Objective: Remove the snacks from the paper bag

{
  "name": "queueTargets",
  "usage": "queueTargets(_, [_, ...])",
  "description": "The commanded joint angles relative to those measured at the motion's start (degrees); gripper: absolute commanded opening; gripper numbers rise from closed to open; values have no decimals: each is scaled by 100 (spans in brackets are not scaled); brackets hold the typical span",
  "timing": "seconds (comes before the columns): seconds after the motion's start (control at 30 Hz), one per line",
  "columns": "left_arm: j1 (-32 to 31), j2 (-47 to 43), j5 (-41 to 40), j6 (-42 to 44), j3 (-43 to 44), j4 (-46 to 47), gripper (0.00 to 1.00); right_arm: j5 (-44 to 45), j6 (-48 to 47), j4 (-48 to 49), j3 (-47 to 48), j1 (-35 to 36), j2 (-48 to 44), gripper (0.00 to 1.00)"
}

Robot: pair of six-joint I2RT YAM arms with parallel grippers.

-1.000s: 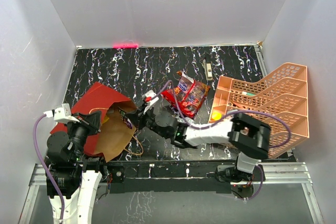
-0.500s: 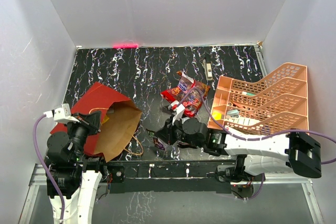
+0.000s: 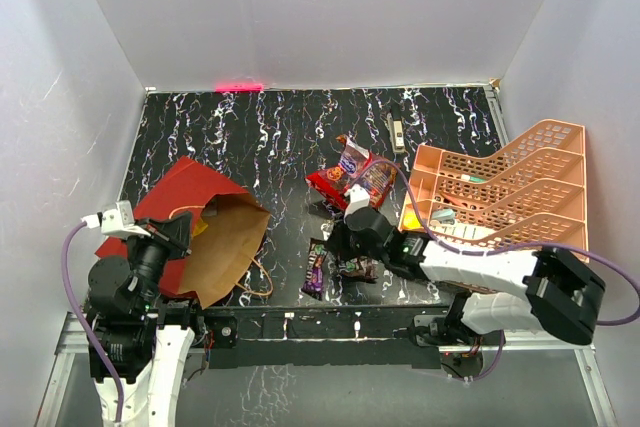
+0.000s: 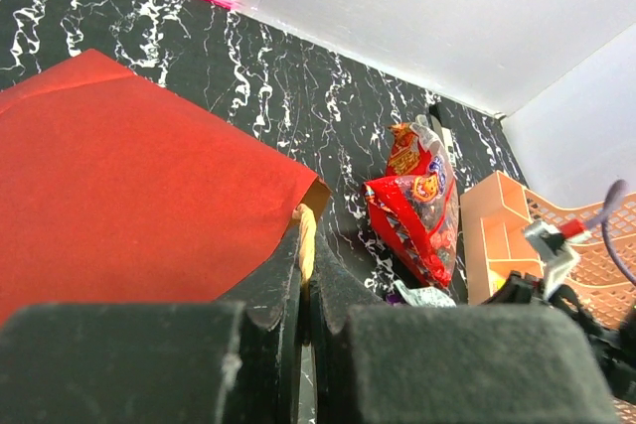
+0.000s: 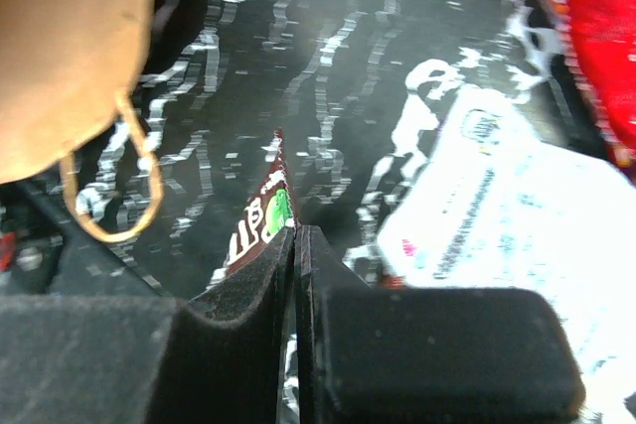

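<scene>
The paper bag (image 3: 180, 192) lies on its side at the left, its brown mouth (image 3: 228, 242) facing right. My left gripper (image 3: 185, 234) is shut on the bag's tan cord handle (image 4: 306, 230) at the rim, beside the bag's red side (image 4: 129, 196). My right gripper (image 3: 333, 250) is right of the bag, low over the table. It is shut on a dark brown candy packet (image 5: 260, 217) (image 3: 317, 272). Red chip bags (image 3: 355, 182) (image 4: 417, 206) lie on the table behind it. A white-backed packet (image 5: 497, 215) lies just right of the right jaws.
A peach lattice tiered tray (image 3: 500, 197) (image 4: 492, 235) fills the right side. A slim black-and-cream pen-like tool (image 3: 396, 127) lies at the back. The bag's loose cord handle (image 5: 109, 196) loops onto the table by its mouth (image 5: 70, 47). White walls close in the table.
My right arm has drawn back from the bag's mouth to the table's middle, bringing the dark candy packet with it. The left gripper and bag have not moved.
</scene>
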Motion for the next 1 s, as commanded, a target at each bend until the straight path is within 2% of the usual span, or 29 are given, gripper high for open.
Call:
queueTargets(0.0, [41,-146,-37,29,15,99,0,115,-568,-350,486,-457,410,7])
queueTargets(0.2, [40,-91,-10,37,20,113,0,516,-1351,-684,839,-712,709,7])
queueTargets(0.4, [40,-32,-11,37,6,125,0,405,-1907,-995,1049,-836,659,9])
queueTargets(0.6, [42,-30,-4,28,0,141,0,565,-2189,-1554,1455,-836,445,39])
queueTargets(0.8, [38,-82,-15,28,-9,147,0,-19,-2036,-2376,2025,-839,336,63])
queueTargets(0.97, [35,-119,-37,10,-13,151,0,87,-1756,-2221,1845,-836,-6,81])
